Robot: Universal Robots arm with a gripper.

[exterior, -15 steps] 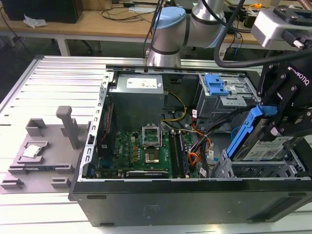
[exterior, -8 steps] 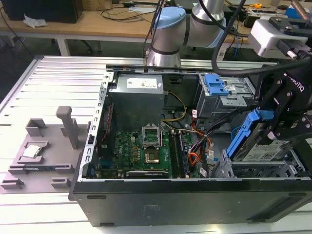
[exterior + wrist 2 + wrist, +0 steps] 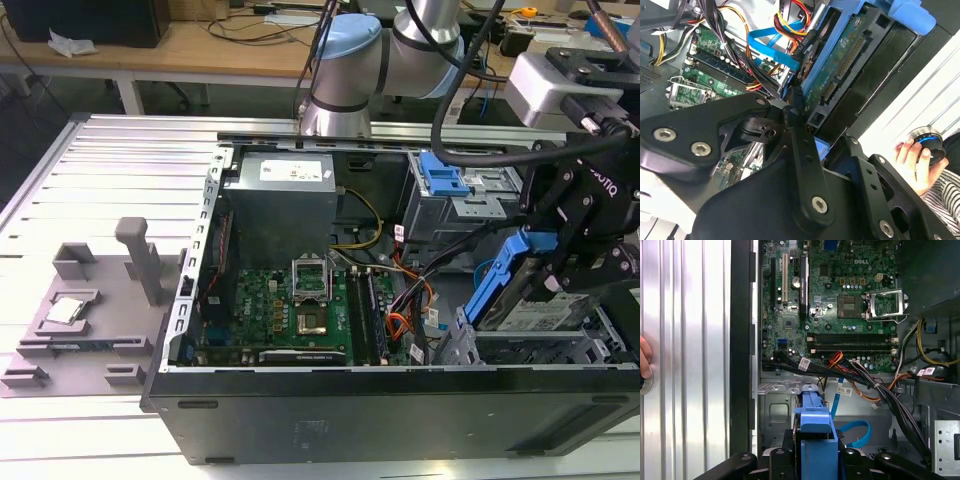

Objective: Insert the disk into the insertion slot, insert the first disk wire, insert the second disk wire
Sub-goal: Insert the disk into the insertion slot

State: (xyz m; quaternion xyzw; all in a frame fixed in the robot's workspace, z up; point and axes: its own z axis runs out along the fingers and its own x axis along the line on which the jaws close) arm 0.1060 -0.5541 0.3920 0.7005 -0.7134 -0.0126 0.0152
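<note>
The pincer (image 3: 565,278) is clenched on the disk (image 3: 528,310), holding it tilted just above the insertion slot (image 3: 530,350) at the exterior view's right. It seems not yet to be in a bay. At this tilt its edge could catch the cage rim, or snag the loose cables (image 3: 880,395) nearby, and jam.

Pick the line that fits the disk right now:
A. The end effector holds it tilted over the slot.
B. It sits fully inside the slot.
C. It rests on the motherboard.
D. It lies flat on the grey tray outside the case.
A: in the exterior view the end effector grips the disk by its blue frame, tilted over the slot and not lying flat in it.
</note>
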